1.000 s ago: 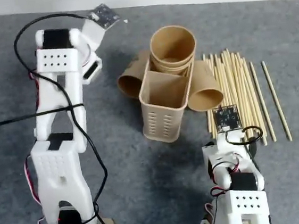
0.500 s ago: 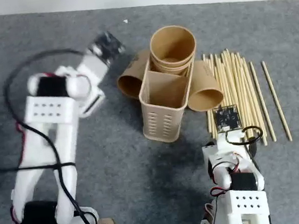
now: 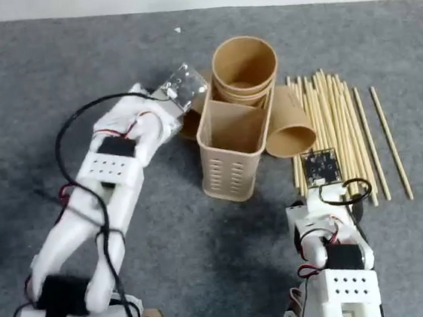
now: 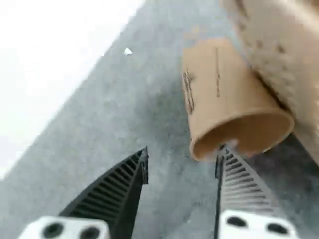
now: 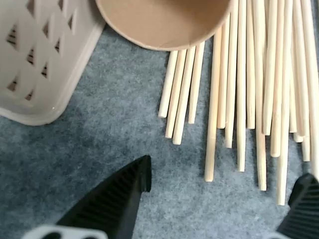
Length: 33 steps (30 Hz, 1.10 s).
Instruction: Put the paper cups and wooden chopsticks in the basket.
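Left hand (image 4: 183,154) gapes open just short of the brown paper cup (image 4: 229,99) — on its side, mouth facing the hand, long axis running away — against the beige slotted plastic basket (image 3: 228,173), left of it, upper centre overhead.

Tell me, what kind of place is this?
Probably a robot practice table, not a kitchen: two small arms sit on a grey mat, with cups and chopsticks laid out for sorting.
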Each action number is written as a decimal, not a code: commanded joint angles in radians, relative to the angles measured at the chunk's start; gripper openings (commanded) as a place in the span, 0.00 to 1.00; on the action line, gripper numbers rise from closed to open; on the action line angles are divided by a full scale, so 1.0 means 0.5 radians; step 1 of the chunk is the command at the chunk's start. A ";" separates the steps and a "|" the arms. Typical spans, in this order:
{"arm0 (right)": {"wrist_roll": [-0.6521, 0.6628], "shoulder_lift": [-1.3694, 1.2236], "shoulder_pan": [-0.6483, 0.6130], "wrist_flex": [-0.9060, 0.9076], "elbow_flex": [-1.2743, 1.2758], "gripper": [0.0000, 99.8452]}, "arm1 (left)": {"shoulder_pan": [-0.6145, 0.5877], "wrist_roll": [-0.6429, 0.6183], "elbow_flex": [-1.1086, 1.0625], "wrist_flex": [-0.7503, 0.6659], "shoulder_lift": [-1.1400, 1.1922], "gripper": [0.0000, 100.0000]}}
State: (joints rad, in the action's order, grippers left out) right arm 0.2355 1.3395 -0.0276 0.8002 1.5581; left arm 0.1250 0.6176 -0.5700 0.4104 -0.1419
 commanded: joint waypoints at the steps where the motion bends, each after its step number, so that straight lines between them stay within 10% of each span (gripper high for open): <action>1: -0.009 0.017 -0.005 -0.032 -0.005 0.41 | 0.014 0.012 0.256 -0.083 0.290 0.24; 10: -0.009 0.017 -0.005 -0.032 -0.005 0.41 | 0.026 -0.055 0.852 -0.077 0.885 0.22; 17: -0.009 0.017 -0.005 -0.032 -0.005 0.41 | -0.026 -0.068 1.082 0.101 1.085 0.02; 33: -0.009 0.017 -0.005 -0.032 -0.005 0.41 | -0.272 -0.184 2.398 2.068 0.489 0.00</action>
State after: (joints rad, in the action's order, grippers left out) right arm 0.2355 1.3395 -0.0276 0.8002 1.5581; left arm -0.0130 0.5409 0.3368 1.1653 0.1910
